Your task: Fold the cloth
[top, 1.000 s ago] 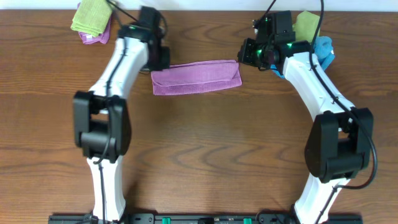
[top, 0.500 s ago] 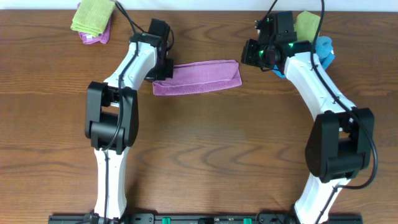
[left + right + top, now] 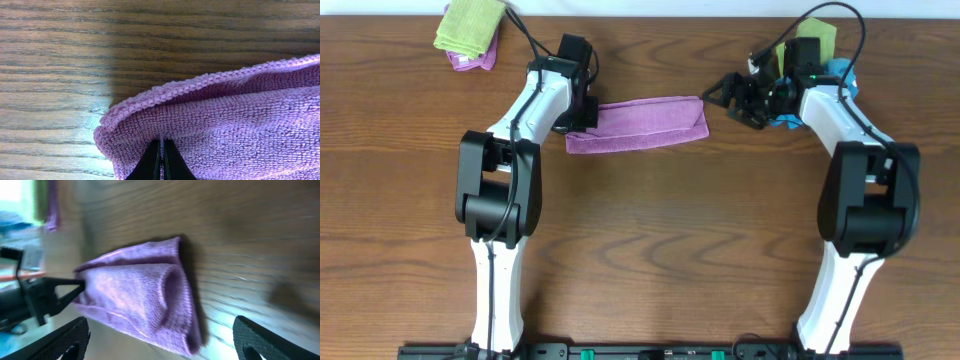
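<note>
The mauve cloth (image 3: 638,124) lies folded into a long strip across the back of the table. My left gripper (image 3: 582,112) sits at the strip's left end. In the left wrist view its fingers (image 3: 155,162) are pressed together with their tips down on top of the cloth (image 3: 235,125). My right gripper (image 3: 721,99) stands open just off the strip's right end, not touching it. In the right wrist view the rolled end of the cloth (image 3: 145,300) lies ahead of the wide-apart fingers (image 3: 67,340).
A yellow-green cloth (image 3: 470,25) lies on a small purple one (image 3: 476,57) at the back left corner. Another yellow-green cloth (image 3: 818,40) and a bright blue cloth (image 3: 843,76) sit at the back right, behind my right arm.
My right gripper has opened beside the cloth's right end. The left gripper stayed shut at the left end; the strip has not moved.
</note>
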Controlling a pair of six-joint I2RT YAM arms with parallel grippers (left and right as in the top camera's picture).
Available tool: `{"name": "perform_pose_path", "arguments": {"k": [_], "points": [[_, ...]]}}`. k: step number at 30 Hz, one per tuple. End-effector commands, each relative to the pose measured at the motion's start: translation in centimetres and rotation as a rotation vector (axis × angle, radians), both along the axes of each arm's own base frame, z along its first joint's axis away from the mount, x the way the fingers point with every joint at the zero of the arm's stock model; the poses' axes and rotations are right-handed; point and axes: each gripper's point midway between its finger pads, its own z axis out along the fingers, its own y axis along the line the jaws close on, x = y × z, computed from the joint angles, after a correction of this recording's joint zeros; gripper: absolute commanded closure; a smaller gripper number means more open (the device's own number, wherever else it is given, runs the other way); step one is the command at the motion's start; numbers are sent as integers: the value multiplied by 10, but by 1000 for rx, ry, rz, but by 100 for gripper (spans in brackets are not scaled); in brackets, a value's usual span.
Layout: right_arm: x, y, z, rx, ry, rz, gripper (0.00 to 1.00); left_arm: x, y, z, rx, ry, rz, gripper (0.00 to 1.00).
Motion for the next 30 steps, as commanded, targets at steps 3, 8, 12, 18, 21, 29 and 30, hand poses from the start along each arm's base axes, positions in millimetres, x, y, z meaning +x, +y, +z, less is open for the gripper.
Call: {"name": "perform_pose_path", "arguments": {"k": [3, 8, 12, 18, 21, 29, 30], "points": [[-5, 26, -2, 234, 31, 81, 9, -14, -4, -12, -30, 57, -5, 94], [-3, 24, -17, 240, 62, 58, 12, -14, -4, -12, -33, 58, -5, 94], [-1, 19, -27, 192, 73, 33, 14, -14, -5, -12, -37, 59, -6, 94], [-8, 34, -40, 163, 102, 52, 16, -14, -8, -12, -55, 58, -9, 94], [-10, 38, -44, 157, 110, 58, 16, -14, -8, -12, -55, 59, -9, 94], [-17, 49, -61, 161, 159, 67, 21, -14, -8, -11, -55, 58, -9, 94], [-18, 52, -63, 160, 164, 70, 24, -14, -8, -12, -55, 58, -8, 94]]}}
